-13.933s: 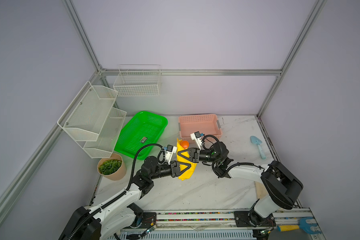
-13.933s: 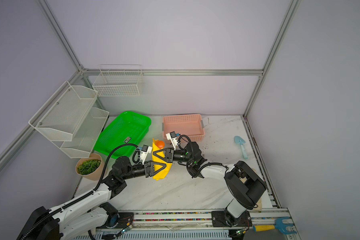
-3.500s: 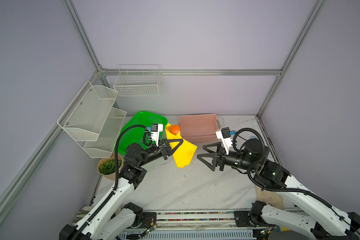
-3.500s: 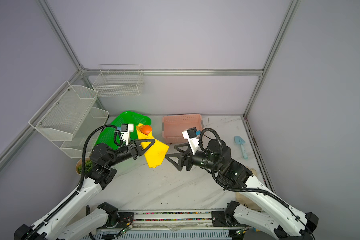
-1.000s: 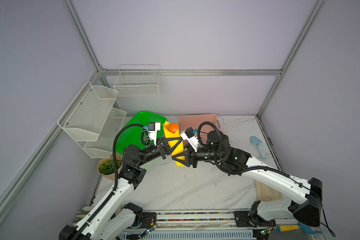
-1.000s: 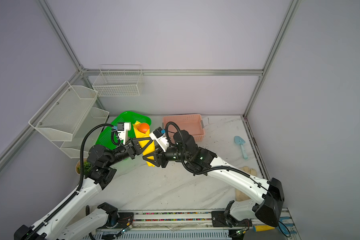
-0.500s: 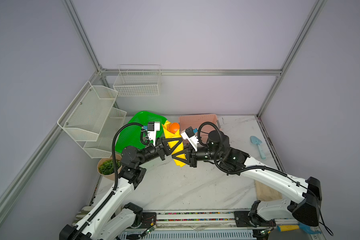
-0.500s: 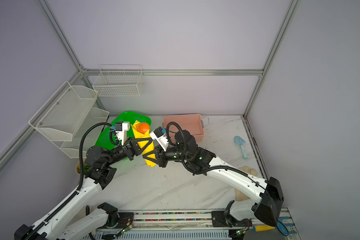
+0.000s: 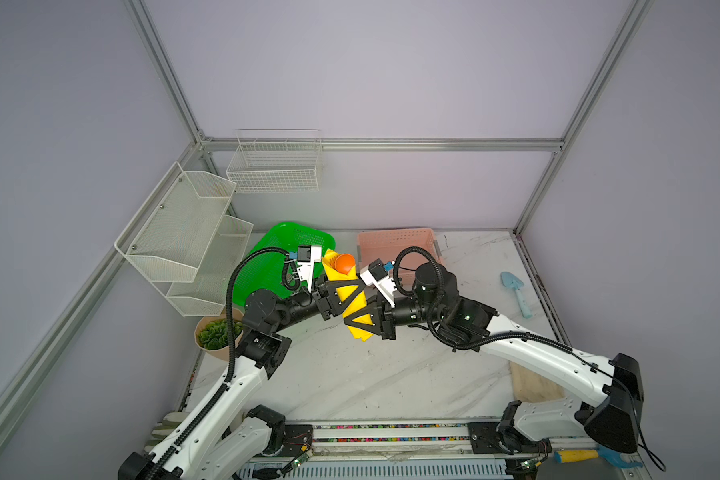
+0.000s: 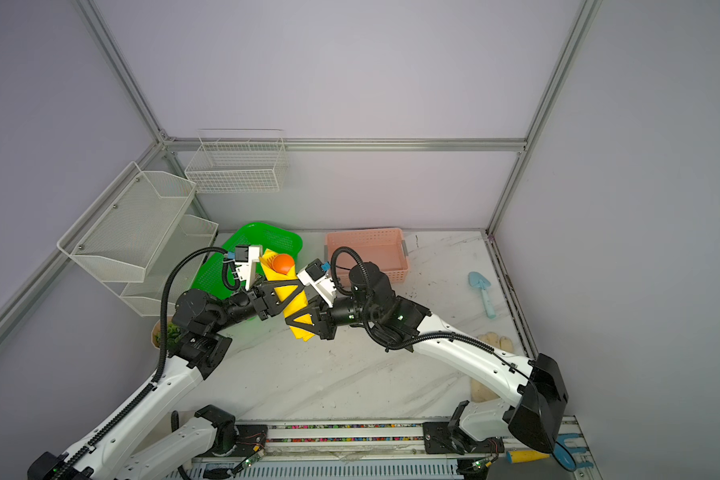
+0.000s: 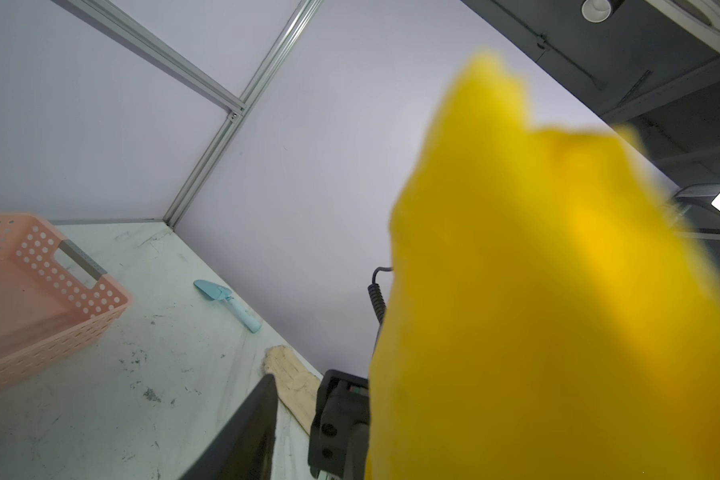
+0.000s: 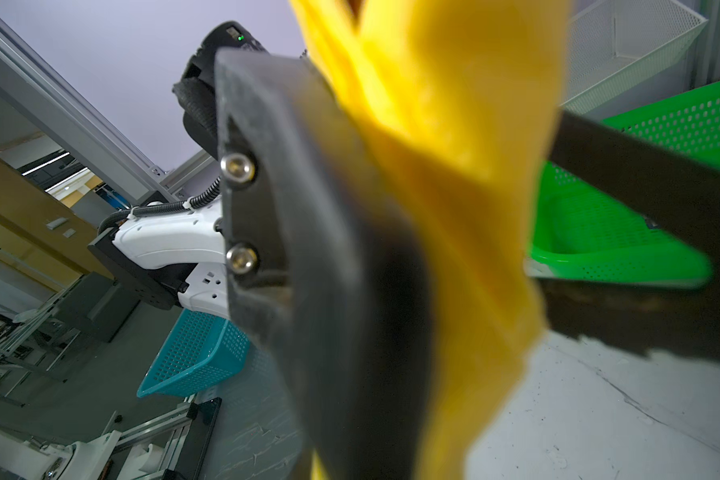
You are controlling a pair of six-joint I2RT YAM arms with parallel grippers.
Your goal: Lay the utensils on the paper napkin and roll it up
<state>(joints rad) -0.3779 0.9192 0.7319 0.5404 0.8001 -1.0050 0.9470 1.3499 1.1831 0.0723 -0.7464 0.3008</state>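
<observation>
Yellow paper first: treat napkin [image 9: 360, 333] as rolled but only half-secured, hanging tilted in the air over the table [image 9: 391, 374], just in front of green basket [image 9: 267, 245] and pink basket [image 9: 395, 245]. See spoon [image 9: 344, 263] poking its orange bowl out of the upper end.

Count right gripper [image 9: 356, 323] as clamped on the roll's lower half, with paper squeezed between its fingers [image 12: 329, 249] in the right wrist view. Count left gripper [image 9: 352, 291] as loose, its jaws parted around the upper half and one finger [image 11: 246, 432] standing clear of the paper.

Keep the right pinch firm and the open end uppermost, to stop the utensils sliding out. Close left again further round the wrap, then turn gently to tighten. Go easy, to avoid tearing thin paper. Lower to the table with the loose edge underneath before letting go.

Cannot confirm fork [image 10: 269, 261]: possibly the ribbed orange sliver beside the spoon, too small to be sure. Cannot see left's far finger, hidden behind the blurred paper filling much of the left wrist view. Cannot judge how tight the wrap is, nor find its loose edge.
</observation>
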